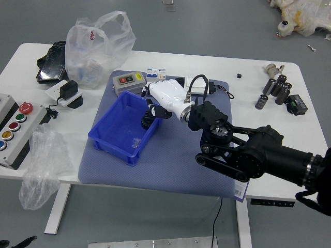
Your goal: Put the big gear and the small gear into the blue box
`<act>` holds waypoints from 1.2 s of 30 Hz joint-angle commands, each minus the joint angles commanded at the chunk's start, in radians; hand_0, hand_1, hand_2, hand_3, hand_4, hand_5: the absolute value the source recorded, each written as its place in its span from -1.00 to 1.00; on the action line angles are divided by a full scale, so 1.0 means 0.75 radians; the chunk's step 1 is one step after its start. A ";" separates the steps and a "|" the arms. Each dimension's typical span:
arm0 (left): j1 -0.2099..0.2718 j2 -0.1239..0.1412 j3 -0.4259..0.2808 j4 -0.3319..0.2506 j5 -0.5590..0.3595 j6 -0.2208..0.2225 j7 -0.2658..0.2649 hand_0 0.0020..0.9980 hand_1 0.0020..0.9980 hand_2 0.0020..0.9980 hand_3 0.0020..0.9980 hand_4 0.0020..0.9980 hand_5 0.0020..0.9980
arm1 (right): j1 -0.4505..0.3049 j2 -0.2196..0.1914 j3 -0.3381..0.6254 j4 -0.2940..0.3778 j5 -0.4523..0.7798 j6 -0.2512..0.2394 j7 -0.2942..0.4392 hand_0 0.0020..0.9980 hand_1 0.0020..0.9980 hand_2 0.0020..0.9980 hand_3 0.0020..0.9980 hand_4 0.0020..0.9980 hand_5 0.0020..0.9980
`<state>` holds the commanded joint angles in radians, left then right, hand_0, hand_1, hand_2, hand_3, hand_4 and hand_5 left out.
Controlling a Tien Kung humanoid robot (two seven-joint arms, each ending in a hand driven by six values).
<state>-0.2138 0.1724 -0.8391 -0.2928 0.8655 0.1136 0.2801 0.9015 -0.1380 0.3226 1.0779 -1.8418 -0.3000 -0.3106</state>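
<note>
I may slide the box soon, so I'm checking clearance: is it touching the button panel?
Apart. The head view shows white tabletop between the blue box and the button panel.

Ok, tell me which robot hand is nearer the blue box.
Right. The right robot hand reaches in at the far right side of the blue box; the left robot hand barely shows at the picture's lower left corner, well away.
</note>
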 joint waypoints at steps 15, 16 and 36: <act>0.007 -0.003 0.026 0.007 -0.030 0.000 -0.017 0.32 0.13 0.17 0.50 0.53 0.42 | -0.404 -0.212 0.602 0.195 0.381 -0.249 0.364 0.86 0.77 0.87 0.87 0.56 -0.07; 0.005 -0.003 0.030 0.008 -0.034 0.000 -0.020 0.32 0.13 0.17 0.50 0.53 0.42 | -0.431 -0.220 0.637 0.205 0.399 -0.254 0.389 0.86 0.77 0.87 0.87 0.56 -0.07; -0.021 -0.002 0.038 0.015 -0.014 -0.023 0.008 0.32 -0.31 -0.13 0.50 0.52 0.27 | -0.715 -0.226 1.058 0.243 0.544 -0.336 0.611 0.48 0.81 1.00 0.90 0.75 0.10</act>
<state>-0.2297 0.1708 -0.8108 -0.2814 0.8553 0.0964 0.2859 0.3651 -0.3077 1.1160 1.2605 -1.4338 -0.5524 0.1477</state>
